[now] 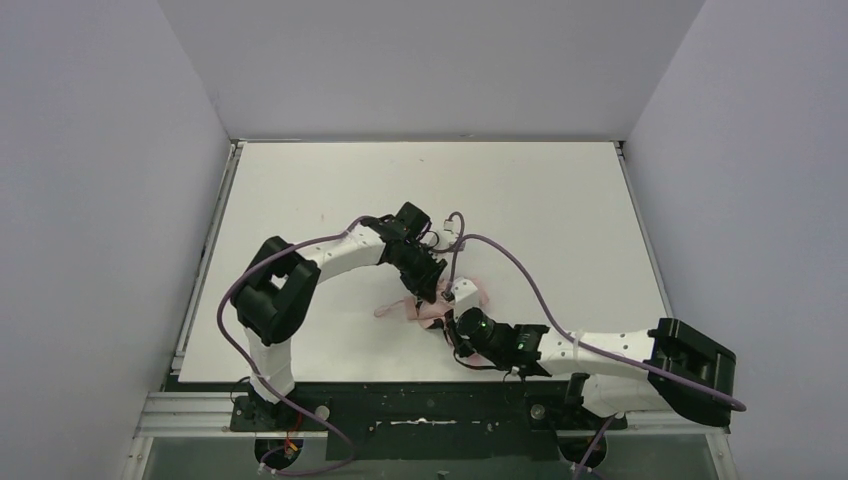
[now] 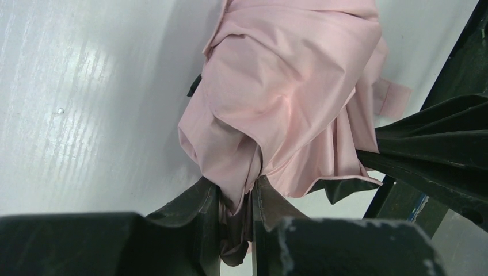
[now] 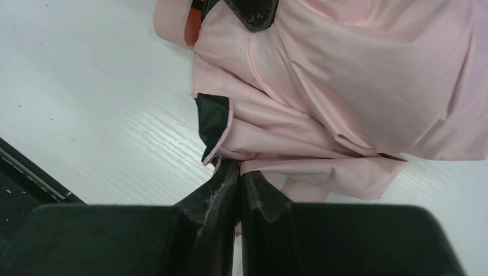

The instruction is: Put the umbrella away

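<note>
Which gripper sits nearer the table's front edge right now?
Right. The right gripper pinches the umbrella on its near side, closer to the table edge; the left gripper pinches it from the far side.

An overhead camera looks down from behind the arms; both wrist cameras closely view the umbrella (image 2: 288, 86).

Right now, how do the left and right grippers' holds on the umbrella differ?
The left gripper clamps a thick bunch of the umbrella, jaws held apart by cloth; the right gripper is nearly shut, seemingly on its thin hem only. The left gripper reaches in from the far side, the right gripper from the near side. Both grip pink canopy.
</note>
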Robot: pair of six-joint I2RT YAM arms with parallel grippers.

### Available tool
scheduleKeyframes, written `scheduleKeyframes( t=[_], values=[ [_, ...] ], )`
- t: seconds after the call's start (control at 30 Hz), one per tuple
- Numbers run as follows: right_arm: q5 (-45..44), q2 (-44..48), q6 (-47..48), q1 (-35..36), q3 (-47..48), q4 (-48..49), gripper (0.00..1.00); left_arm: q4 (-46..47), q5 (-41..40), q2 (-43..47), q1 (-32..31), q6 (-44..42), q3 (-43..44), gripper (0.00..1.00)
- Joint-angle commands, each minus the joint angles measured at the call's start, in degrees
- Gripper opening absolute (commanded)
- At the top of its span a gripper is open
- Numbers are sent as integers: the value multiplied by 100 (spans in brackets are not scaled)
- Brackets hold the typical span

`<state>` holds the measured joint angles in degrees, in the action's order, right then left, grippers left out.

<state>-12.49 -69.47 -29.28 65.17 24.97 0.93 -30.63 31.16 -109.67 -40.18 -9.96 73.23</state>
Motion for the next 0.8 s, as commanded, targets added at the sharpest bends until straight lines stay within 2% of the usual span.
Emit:
scheduleKeyframes(
  t=[0.0, 0.1, 0.2, 0.27, 0.4, 0.6, 0.77],
  values=[
    [323, -39, 115, 305, -177, 1292, 10, 713, -1232, 205, -163, -89, -427, 0],
    [613, -64, -48, 322, -546, 1672, 13, 1152, -1437, 448, -281, 14, -800, 0],
    [910, -36, -103, 339, -637, 1752, 21, 1548, -1702, 610, -419, 89, -1116, 0],
    [1004, 189, -111, 356, -578, 1531, 28, 1658, -1916, 645, -532, 94, -1218, 0],
    [864, 1085, 73, 365, -227, 481, 49, 1798, -2184, 709, -637, 41, -1374, 0],
    [-278, 2619, 500, 338, 738, -2031, 56, 2302, -2510, 1019, -777, -252, -1777, 1],
    [-1796, 3547, 508, 310, 1315, -3135, 56, 2397, -2388, 1116, -897, -617, -1940, 3]
  ],
)
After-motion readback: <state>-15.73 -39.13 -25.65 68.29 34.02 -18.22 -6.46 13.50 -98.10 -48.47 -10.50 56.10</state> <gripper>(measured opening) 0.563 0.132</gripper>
